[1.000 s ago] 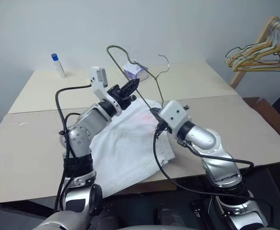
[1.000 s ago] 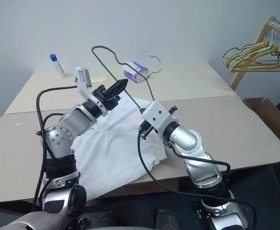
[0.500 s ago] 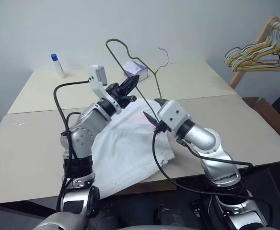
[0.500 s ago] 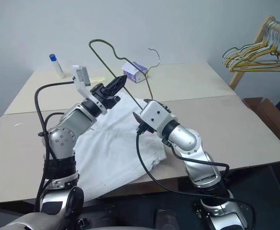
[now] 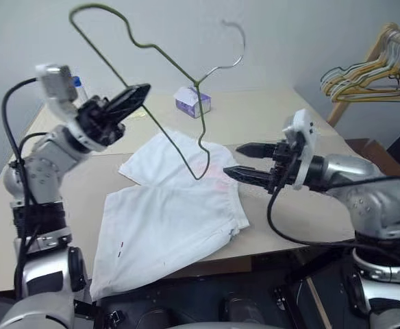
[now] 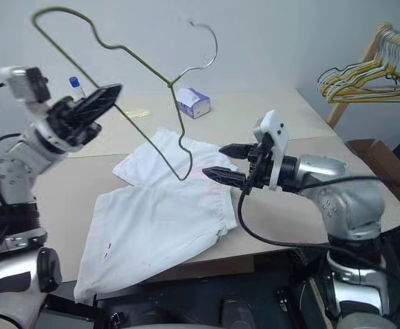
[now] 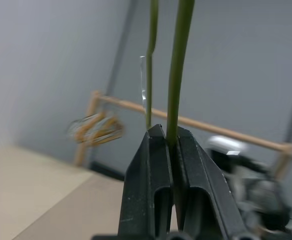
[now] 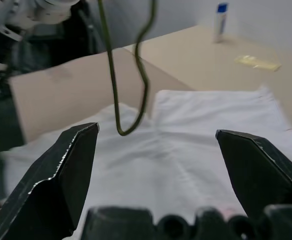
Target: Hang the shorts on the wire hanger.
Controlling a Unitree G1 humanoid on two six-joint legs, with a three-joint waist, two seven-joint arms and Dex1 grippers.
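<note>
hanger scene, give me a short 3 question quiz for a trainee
1. True or false: the left gripper is shut on the hanger.
2. Where are the shorts? A) draped on the hanger B) flat on the table C) in the right gripper
3. Fill in: the right gripper is ____, with nothing between its fingers.

Key
1. True: its fingers pinch the wire, and the hanger is up in the air over the shorts.
2. B: they lie spread on the table under the hanger's lowest corner.
3. Open: it sits beside the shorts' edge, holding nothing.
</note>
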